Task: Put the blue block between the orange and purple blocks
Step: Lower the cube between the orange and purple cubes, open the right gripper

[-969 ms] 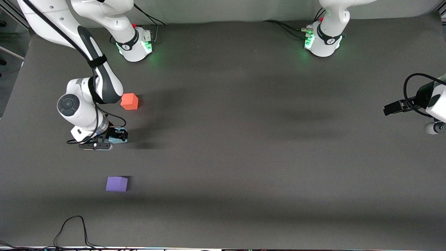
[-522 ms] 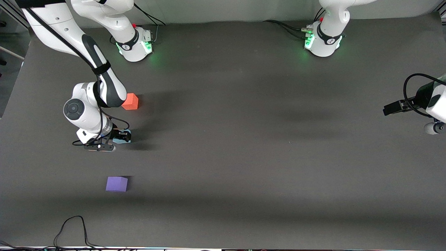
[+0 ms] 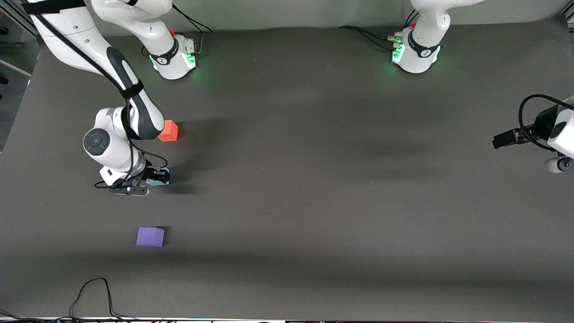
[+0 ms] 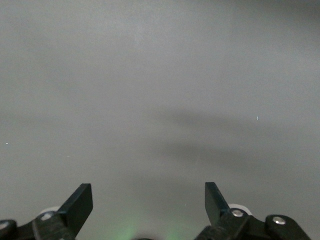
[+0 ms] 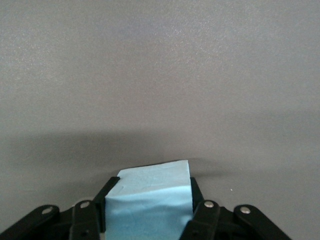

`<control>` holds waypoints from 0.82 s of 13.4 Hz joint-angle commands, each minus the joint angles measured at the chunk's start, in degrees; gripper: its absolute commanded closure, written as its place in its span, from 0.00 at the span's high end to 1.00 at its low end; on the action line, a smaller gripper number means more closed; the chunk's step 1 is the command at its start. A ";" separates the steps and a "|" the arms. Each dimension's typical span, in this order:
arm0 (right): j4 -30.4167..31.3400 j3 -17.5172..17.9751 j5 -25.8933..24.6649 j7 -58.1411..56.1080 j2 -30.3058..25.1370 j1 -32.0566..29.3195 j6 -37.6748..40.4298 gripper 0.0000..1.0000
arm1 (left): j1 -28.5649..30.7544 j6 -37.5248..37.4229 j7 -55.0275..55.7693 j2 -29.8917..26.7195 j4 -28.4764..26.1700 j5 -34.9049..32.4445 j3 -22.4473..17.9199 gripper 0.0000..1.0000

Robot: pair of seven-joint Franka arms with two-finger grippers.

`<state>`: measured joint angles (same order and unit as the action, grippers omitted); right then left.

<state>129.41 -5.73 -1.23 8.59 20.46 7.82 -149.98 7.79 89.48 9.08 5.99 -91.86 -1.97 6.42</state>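
Grey table [image 5: 160, 75], tool-clamped blue block [image 5: 150, 202]

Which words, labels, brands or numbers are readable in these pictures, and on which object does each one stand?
No text can be read.
Each arm base carries a small mark on its black band, too small to read.
The blue block, orange block and purple block are plain.

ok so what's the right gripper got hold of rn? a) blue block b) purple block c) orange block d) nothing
a: the right gripper is shut on the blue block, whose sides sit between its fingers in the right wrist view.
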 commanded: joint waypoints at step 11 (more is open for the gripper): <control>-2.93 0.46 4.74 -0.77 2.39 0.35 -0.93 0.60 | 0.03 -0.62 -1.08 -0.54 -0.25 0.56 -0.01 1.00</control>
<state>127.72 -5.42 1.45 8.60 21.62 8.00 -150.30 7.79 89.48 8.79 5.99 -91.86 -1.97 6.42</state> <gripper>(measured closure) 0.401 0.000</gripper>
